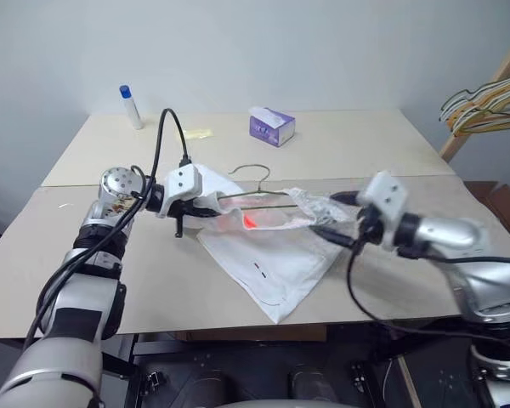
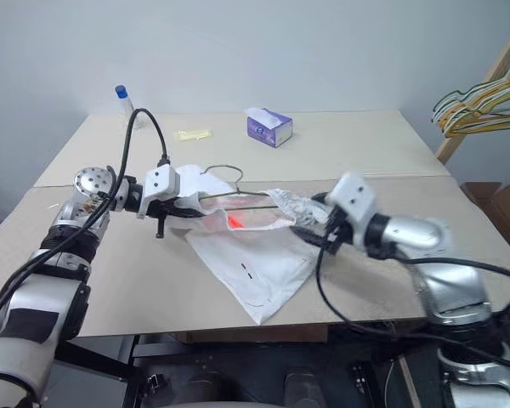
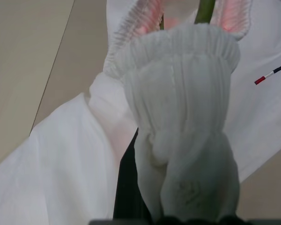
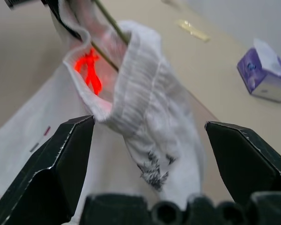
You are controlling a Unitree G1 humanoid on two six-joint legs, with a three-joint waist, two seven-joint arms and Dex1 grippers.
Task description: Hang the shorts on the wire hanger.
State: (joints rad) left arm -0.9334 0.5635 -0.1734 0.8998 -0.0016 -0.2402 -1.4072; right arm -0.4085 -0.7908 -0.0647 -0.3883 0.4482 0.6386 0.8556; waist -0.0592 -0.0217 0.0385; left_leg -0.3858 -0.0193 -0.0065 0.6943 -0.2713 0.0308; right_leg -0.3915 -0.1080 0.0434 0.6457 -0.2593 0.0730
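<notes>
Shorts (image 1: 272, 255) nearest me, white, one corner lying just short of the front edge of the desk (image 1: 382, 153), the waistband lifted off the surface and threaded over the wire hanger (image 1: 255, 200). From the right wrist view I see the hanger's thin arms running inside the gathered waistband.

Right end effector (image 1: 340, 219) stands wide open around the bunched right end of the waistband, not gripping it. Left end effector (image 2: 183, 202) is closed on the waistband at the other end; I cannot tell whether it pinches the wire along with the cloth.

Risks as I judge them:
- Fabric on the right is now unsupported. It may slide back along the wire and slip off that shoulder of the hanger.
- Everything hangs from the left grip. If only cloth is held, the hanger could tip or drop out.
- Most of the shorts still drag on the desk; lifting could pull the waistband sideways.
- Right fingers sit close to the loose cloth and could snag it on any move.

Further back, a purple tissue box (image 1: 272, 126) and a blue-capped bottle (image 1: 130, 106), well apart from the work.
</notes>
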